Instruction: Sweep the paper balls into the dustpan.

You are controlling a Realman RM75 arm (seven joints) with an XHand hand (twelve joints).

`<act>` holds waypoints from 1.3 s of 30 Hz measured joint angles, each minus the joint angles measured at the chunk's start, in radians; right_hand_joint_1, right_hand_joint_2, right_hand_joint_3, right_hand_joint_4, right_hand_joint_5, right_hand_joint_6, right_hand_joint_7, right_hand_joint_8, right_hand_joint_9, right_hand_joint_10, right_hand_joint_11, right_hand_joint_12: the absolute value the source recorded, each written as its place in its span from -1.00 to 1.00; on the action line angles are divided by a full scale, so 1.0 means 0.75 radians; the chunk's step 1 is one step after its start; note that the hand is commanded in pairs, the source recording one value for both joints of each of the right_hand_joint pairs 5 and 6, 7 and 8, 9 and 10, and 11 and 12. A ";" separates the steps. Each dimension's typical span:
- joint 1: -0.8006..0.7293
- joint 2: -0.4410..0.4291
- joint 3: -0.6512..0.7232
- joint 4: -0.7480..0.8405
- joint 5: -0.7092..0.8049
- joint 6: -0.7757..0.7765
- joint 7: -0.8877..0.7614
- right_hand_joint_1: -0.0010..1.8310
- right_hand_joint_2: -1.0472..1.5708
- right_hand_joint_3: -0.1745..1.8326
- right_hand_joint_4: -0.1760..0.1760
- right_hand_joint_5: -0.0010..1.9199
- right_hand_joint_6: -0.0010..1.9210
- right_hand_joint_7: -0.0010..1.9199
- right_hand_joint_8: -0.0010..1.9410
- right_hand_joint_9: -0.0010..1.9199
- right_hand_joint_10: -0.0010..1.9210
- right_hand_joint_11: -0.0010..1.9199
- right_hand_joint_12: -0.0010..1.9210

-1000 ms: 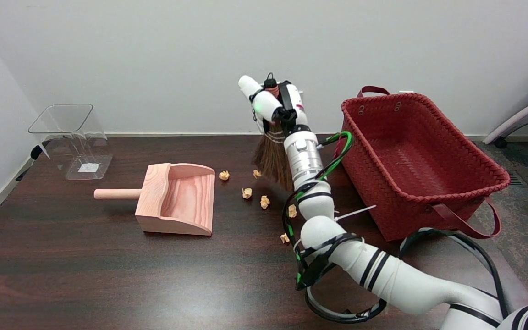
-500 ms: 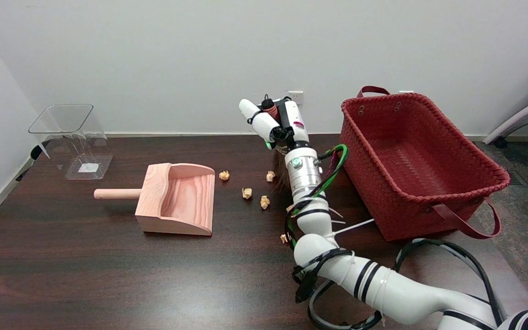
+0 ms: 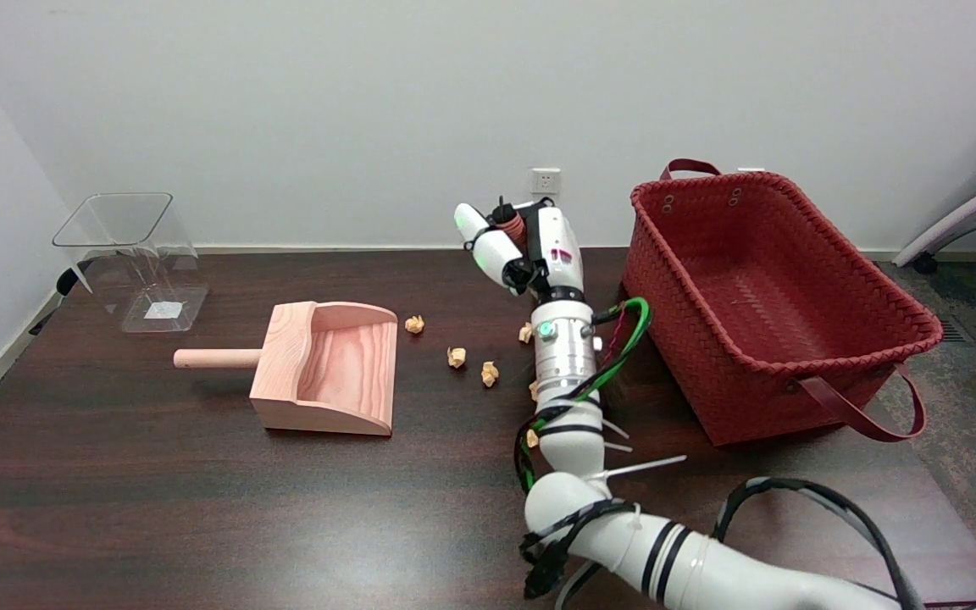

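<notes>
A pale wooden dustpan lay flat left of the table's middle, its round handle pointing toward the left edge, mouth facing right. Small crumpled tan paper balls were scattered on the table right of the mouth.

Red woven basket at right, clear container far left

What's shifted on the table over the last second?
The robot hand came down and toward the basket, still gripping the brush handle; its bristles are now hidden behind the arm. One paper ball was dragged right, away from the dustpan. The other balls, dustpan and basket stayed put.
</notes>
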 measured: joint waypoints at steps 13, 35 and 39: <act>-0.044 -0.167 -0.027 -0.077 -0.004 0.165 -0.085 -0.14 1.00 -0.86 0.00 1.00 1.00 1.00 0.98 1.00 1.00 1.00 1.00; 0.102 -0.380 -0.051 -0.376 -0.009 0.347 -0.057 -0.23 1.00 -1.00 0.00 1.00 1.00 1.00 0.98 1.00 1.00 1.00 1.00; 0.123 -0.401 -0.051 -0.405 -0.009 0.368 -0.025 -0.24 1.00 -1.00 0.00 1.00 1.00 1.00 0.98 1.00 1.00 1.00 1.00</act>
